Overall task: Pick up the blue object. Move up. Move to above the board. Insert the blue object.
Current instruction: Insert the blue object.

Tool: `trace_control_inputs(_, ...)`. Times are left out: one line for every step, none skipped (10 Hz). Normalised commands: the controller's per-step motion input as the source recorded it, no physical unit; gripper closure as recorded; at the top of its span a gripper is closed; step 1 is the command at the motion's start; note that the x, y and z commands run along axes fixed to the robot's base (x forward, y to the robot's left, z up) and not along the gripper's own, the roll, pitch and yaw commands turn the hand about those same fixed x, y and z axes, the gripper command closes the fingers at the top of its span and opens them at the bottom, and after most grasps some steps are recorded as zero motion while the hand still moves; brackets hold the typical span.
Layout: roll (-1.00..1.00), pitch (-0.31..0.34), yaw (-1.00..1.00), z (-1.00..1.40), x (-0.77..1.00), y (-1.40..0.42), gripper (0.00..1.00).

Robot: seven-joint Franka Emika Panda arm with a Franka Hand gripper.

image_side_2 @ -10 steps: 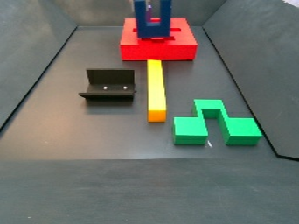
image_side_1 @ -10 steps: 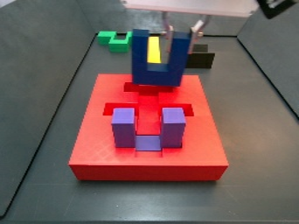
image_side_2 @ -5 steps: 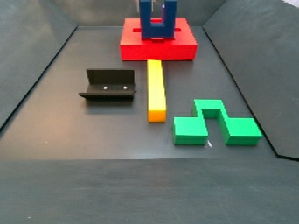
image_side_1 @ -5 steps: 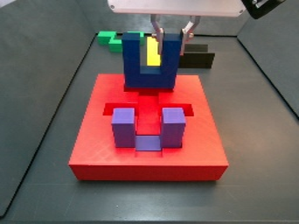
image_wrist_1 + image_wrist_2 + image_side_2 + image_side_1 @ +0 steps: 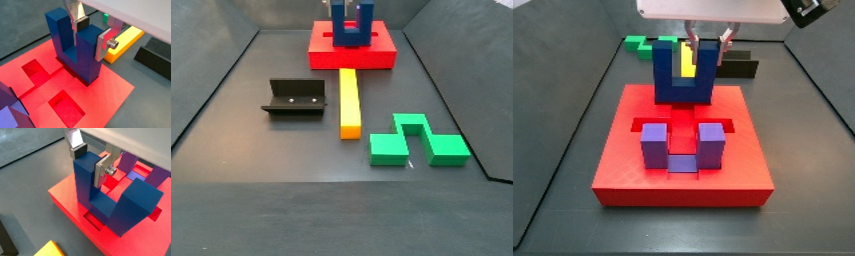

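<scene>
You have the blue object (image 5: 77,50) pinched by one prong in the hand (image 5: 90,31), standing upright at the far end of the board (image 5: 680,170). Lifting and carrying look done; seating and release remain.

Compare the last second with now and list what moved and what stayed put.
The pincer, still shut on one prong of the blue object, lowered it onto the board. The purple block, yellow bar, green block and fixture stayed put.
</scene>
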Motion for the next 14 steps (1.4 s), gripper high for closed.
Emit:
trace_control_inputs(0.0, 0.0, 0.04, -0.03, 0.19, 0.0, 1.0)
trace_control_inputs(0.05, 0.043, 0.04, 0.0, 0.24, -0.03, 1.0)
trace_control_inputs(0.03, 0.021, 0.01, 0.0, 0.19, -0.01, 1.0)
trace_control_inputs(0.0, 0.0, 0.0, -0.04, 0.07, 0.0, 1.0)
trace_control_inputs(0.01, 0.0, 0.0, -0.09, 0.0, 0.0, 1.0)
trace_control_inputs(0.02, 0.01, 0.0, -0.07, 0.0, 0.0, 1.0)
trace_control_inputs(0.0, 0.0, 0.0, 0.0, -0.07, -0.15, 1.0)
trace_control_inputs(0.0, 0.0, 0.0, 0.0, -0.17, -0.13, 1.0)
trace_control_inputs(0.0, -0.023, 0.0, 0.0, -0.15, -0.05, 1.0)
trace_control_inputs(0.0, 0.0, 0.0, 0.0, -0.04, 0.0, 1.0)
trace_control_inputs(0.01, 0.0, 0.0, -0.04, -0.03, 0.0, 1.0)
trace_control_inputs(0.04, 0.0, 0.0, -0.1, 0.0, 0.1, 1.0)
trace_control_inputs(0.03, 0.011, 0.0, -0.1, 0.0, 0.12, 1.0)
trace_control_inputs(0.03, 0.019, 0.0, -0.09, 0.0, 0.14, 1.0)
